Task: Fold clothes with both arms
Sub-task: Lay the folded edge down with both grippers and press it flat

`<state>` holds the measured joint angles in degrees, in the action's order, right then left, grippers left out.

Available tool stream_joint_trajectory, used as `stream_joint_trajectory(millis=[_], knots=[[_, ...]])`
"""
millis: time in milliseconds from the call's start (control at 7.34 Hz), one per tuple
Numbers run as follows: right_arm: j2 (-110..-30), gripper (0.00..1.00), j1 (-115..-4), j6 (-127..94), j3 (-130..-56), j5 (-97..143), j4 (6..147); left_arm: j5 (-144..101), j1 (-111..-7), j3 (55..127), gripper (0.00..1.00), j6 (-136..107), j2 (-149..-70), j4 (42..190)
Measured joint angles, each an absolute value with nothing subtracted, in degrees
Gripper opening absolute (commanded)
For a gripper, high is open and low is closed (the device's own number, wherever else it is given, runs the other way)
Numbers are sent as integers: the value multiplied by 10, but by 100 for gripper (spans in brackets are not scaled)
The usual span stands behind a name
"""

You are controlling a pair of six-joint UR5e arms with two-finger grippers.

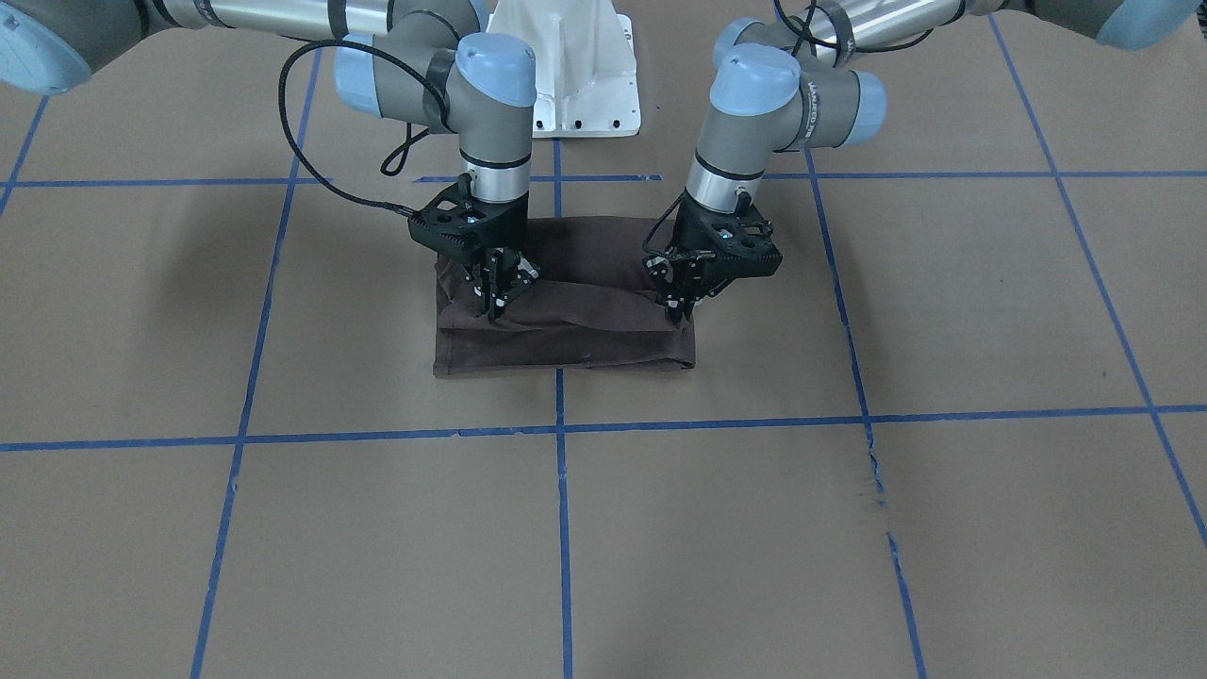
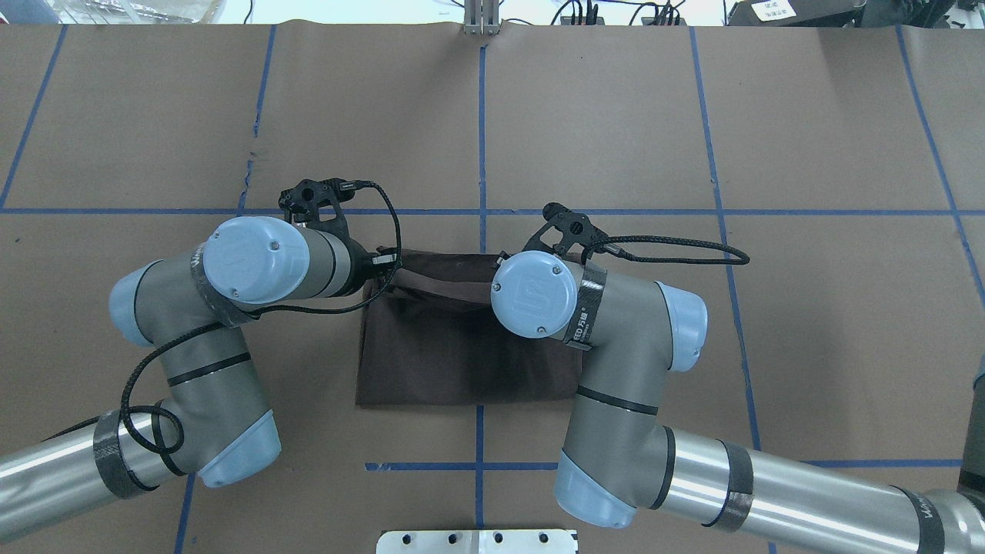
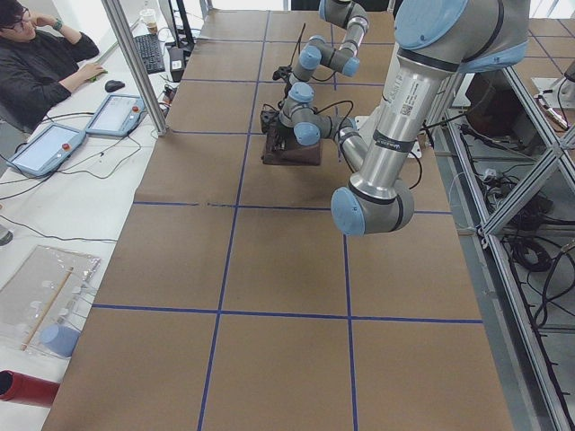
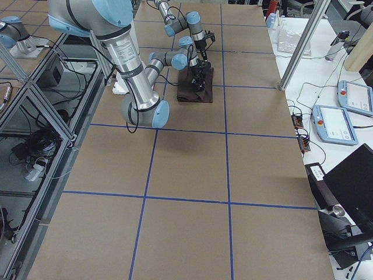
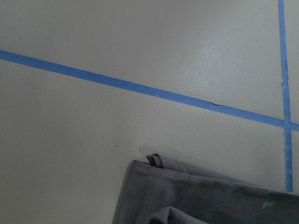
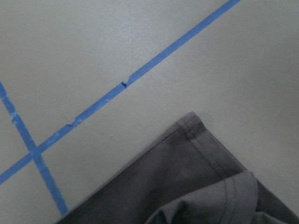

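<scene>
Pinching the folded T-shirt (image 1: 575, 332) along its raised fold, left gripper (image 1: 675, 309) and right gripper (image 1: 494, 304), both closed on fabric

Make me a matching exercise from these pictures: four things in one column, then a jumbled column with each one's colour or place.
Column one:
1. T-shirt
2. left gripper
3. right gripper
4. pedestal base

Column two:
A. white, top of the front-facing view
B. dark brown, folded
C. on the shirt, front-facing view's left
D. on the shirt, front-facing view's right

Pairs: 1-B, 2-D, 3-C, 4-A
</scene>
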<state>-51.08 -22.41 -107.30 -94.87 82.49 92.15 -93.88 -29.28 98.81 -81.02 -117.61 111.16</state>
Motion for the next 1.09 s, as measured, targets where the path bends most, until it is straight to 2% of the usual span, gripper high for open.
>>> stream_joint_trajectory(millis=[681,1090], knots=[[-495,100,-199,-1005,-961,840,924,-969,-316,995,100,-737,-1172,1123],[-490,100,-180,-948,-932,813,923,-970,-316,996,100,-737,-1172,1123]])
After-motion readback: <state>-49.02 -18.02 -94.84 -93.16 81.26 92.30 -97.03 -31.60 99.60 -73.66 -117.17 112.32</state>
